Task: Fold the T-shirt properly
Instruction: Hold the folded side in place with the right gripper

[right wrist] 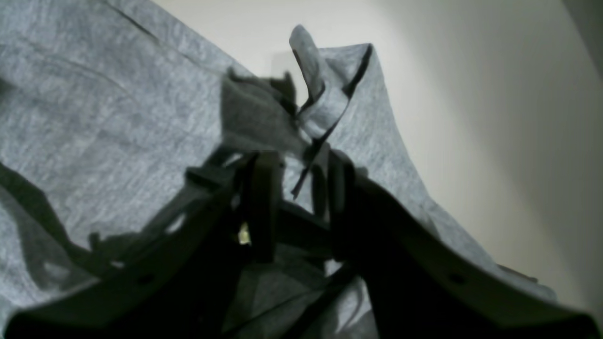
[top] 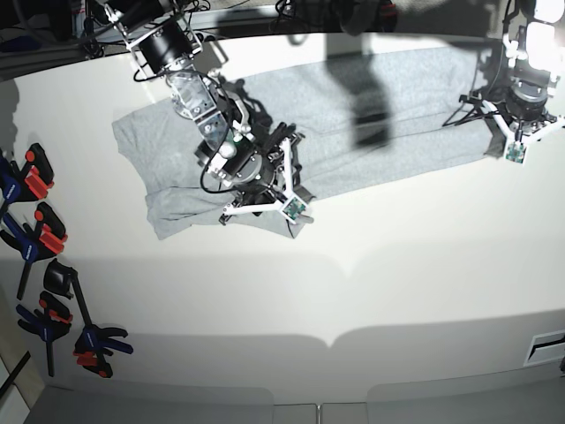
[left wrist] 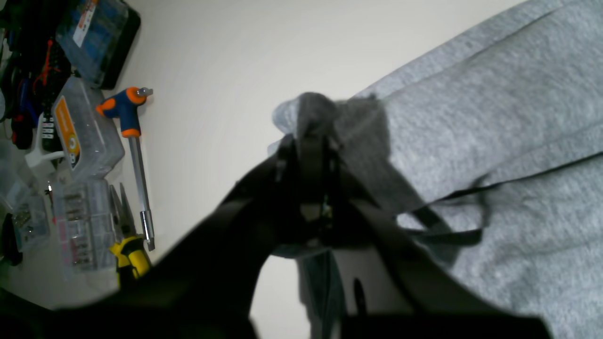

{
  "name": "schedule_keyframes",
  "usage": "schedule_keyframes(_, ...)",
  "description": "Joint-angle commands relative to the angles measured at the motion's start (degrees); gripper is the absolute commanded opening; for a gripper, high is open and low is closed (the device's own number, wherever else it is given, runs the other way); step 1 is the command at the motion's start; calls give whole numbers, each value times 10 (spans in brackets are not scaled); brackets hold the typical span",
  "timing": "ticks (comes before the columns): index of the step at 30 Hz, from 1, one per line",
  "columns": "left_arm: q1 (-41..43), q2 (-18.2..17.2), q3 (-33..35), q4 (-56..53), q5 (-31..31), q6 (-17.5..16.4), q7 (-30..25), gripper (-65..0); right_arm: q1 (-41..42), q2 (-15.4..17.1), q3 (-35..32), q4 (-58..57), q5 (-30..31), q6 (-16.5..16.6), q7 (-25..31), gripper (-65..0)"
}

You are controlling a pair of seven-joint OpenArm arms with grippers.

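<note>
The light grey T-shirt (top: 415,141) lies spread across the far half of the white table (top: 371,283), plain side up. In the left wrist view my left gripper (left wrist: 311,136) is shut on a bunched corner of the T-shirt (left wrist: 494,108) at its edge; in the base view this gripper (top: 484,110) is at the shirt's right end. My right gripper (right wrist: 297,174) is part open around a raised fold of the T-shirt (right wrist: 118,108) near its hem. In the base view it (top: 265,181) sits on the shirt's front edge, left of centre. No lettering shows.
An orange-and-blue T-handle driver (left wrist: 127,113), yellow-handled pliers (left wrist: 128,254) and clear plastic parts boxes (left wrist: 85,141) lie beside the shirt's end in the left wrist view. Several clamps (top: 40,230) lie along the table's left edge.
</note>
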Motion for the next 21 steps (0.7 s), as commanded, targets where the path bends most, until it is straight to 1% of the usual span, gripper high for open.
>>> schedule_keyframes(1,-3,-9,-6,9,7,7,-9,-650,11,-1,2,8,-5,4,9,-488)
schedule_keyframes(4,-3,-10,-6,9,7,7,-9,-650,11,-1,2,8,-17,4,9,-488)
schedule_keyframes(10,-3,-9,-6,9,7,7,-9,-650,11,-2,2,7,-19,4,9,-490)
schedule_keyframes(13,-3,-10,-6,9,7,7,-9,-650,11,-2,2,7,-33,4,9,-490)
schedule_keyframes(14,-3,-9,-6,9,7,7,-9,-650,11,-1,2,7,-33,4,10,-498)
schedule_keyframes(17,-3,-10,-6,9,7,7,-9,-650,11,-2,2,7,-32,4,9,-554)
schedule_keyframes(21,-3,-9,-6,9,7,7,-9,-650,11,-2,2,7,-32,4,10,-562)
